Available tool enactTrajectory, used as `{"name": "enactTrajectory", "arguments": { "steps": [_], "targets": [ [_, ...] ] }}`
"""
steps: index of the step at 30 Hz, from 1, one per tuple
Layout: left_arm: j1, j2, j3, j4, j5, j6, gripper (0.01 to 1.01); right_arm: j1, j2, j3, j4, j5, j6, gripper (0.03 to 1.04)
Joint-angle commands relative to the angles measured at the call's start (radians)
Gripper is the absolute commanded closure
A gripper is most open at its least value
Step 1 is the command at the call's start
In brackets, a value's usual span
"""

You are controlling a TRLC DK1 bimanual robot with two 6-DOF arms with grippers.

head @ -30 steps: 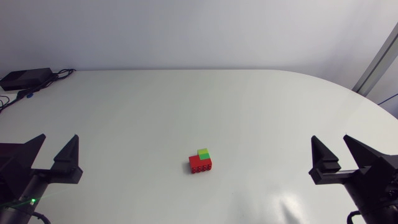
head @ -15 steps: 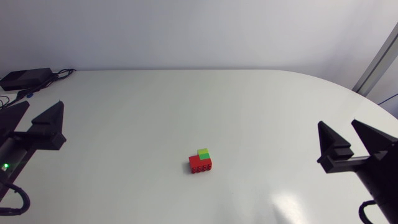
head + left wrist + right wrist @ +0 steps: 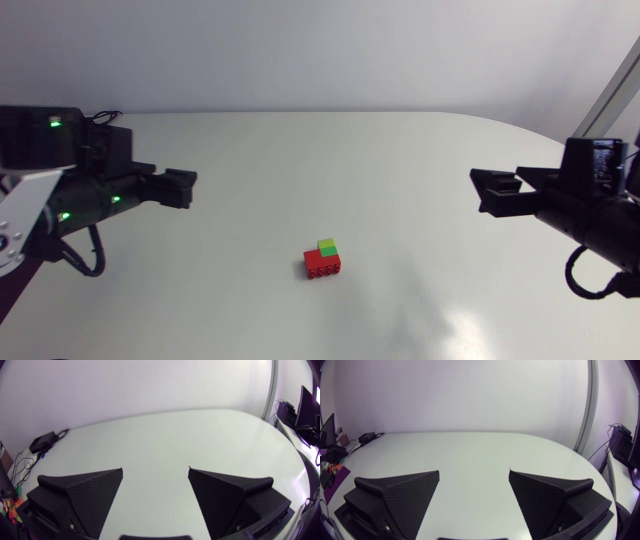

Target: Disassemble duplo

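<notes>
A small duplo stack [image 3: 323, 259] stands on the white table [image 3: 400, 160] near its front middle. It has a red base with a green and a yellow-green brick on top. My left gripper [image 3: 185, 188] hovers well to the left of the stack, pointing toward the table's middle. In its own wrist view the left gripper [image 3: 155, 485] is open, with only bare table between the fingers. My right gripper [image 3: 482, 193] hovers far to the right of the stack, pointing inward. It is open too [image 3: 474, 487]. Neither wrist view shows the stack.
A black box [image 3: 42, 440] with cables [image 3: 100, 118] lies at the table's back left corner, behind my left arm. The table's curved edge [image 3: 560, 145] runs along the back right.
Both arms have swung up from the front corners and turned inward. The left gripper went right and further back, the right gripper left and further back. The stack has not moved.
</notes>
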State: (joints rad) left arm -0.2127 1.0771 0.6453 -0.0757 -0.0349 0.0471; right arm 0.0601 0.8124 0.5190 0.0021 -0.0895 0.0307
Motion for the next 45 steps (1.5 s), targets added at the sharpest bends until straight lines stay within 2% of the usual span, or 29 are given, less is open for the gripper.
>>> {"name": "enactTrajectory", "arguments": {
  "steps": [1, 4, 9, 10, 13, 16, 19, 21, 23, 25, 32, 38, 45],
  "targets": [
    [-0.02, 0.155, 0.079, -0.03, 0.055, -0.018, 0.12, 0.003, 0.113, 0.059, -0.03, -0.039, 0.025, 0.06],
    [-0.028, 0.284, 0.136, -0.032, 0.122, 0.027, 0.118, 0.0, 0.2, 0.084, -0.045, -0.101, 0.021, 0.06],
    [-0.083, 0.477, 0.251, -0.081, 0.136, 0.261, 0.118, 0.037, 0.309, 0.116, -0.073, -0.148, -0.009, 0.06],
    [-0.096, 0.508, 0.269, -0.093, 0.136, 0.281, 0.118, 0.046, 0.327, 0.124, -0.082, -0.154, -0.022, 0.06],
    [-0.16, 0.558, 0.315, -0.154, 0.139, 0.349, 0.108, 0.098, 0.373, 0.168, -0.189, -0.158, -0.132, 0.06],
    [-0.212, 0.575, 0.333, -0.207, 0.253, 0.43, 0.098, 0.132, 0.432, 0.225, -0.304, -0.154, -0.252, 0.06],
    [-0.257, 0.577, 0.335, -0.231, 0.337, 0.497, 0.098, 0.156, 0.53, 0.279, -0.422, -0.158, -0.431, 0.06],
    [-0.281, 0.598, 0.364, -0.274, 0.374, 0.516, 0.1, 0.162, 0.564, 0.286, -0.424, -0.164, -0.465, 0.06],
    [-0.292, 0.626, 0.398, -0.323, 0.423, 0.536, 0.102, 0.162, 0.574, 0.282, -0.424, -0.248, -0.509, 0.06],
    [-0.306, 0.644, 0.406, -0.338, 0.455, 0.557, 0.102, 0.159, 0.587, 0.285, -0.425, -0.303, -0.522, 0.06],
    [-0.375, 0.718, 0.447, -0.418, 0.49, 0.651, 0.103, 0.181, 0.581, 0.254, -0.425, -0.306, -0.548, 0.06],
    [-0.419, 0.774, 0.482, -0.43, 0.489, 0.663, 0.107, 0.181, 0.531, 0.223, -0.436, -0.306, -0.563, 0.07],
    [-0.441, 0.83, 0.501, -0.389, 0.405, 0.652, 0.138, 0.188, 0.499, 0.216, -0.47, -0.314, -0.58, 0.07]
  ]
}}
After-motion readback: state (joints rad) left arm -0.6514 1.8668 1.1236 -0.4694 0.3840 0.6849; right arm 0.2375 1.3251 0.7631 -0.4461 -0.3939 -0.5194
